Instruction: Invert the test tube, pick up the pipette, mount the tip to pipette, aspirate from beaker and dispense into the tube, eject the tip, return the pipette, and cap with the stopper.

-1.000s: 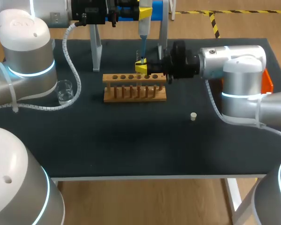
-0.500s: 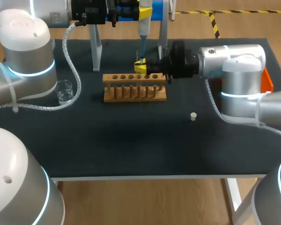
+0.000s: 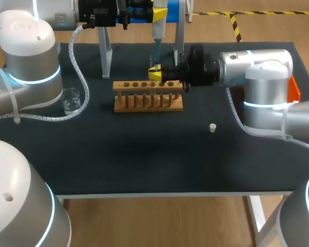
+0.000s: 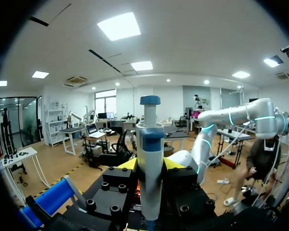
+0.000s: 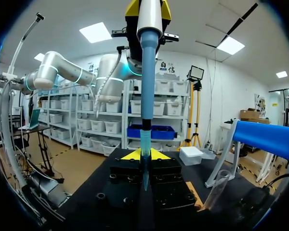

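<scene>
one pipette [image 3: 157,32], one pipette tip [image 5: 145,144], one test tube [image 3: 155,63], one glass beaker [image 3: 71,100], one small white stopper [image 3: 212,127], and one wooden rack [image 3: 148,103] with what looks like six holes in its top bar. two arms, each with one gripper.

the pipette is a pale grey barrel with a blue collar and a blue plunger knob, and it hangs upright. its tip is a slim translucent blue cone that narrows to a point. the left gripper [image 4: 150,164] clamps the pipette body from both sides, high above the far side of the black table [image 3: 144,154].

the right gripper [image 3: 155,74] comes in from the right, just behind the rack. its yellow fingers are drawn narrow around the pipette tip. the thin clear test tube stands upright in the rack. the tube shows at the lower right of the right wrist view. the pipette tip points straight down into the gap between those fingers.

the beaker stands well to the left of the rack. the stopper lies alone on the table, to the right of the rack and nearer the front.

against the frames from a second and half a second ago, almost nothing differs. the right gripper may sit a shade higher, too slight to be sure. the pipette, rack, beaker and stopper are in the same places.
</scene>
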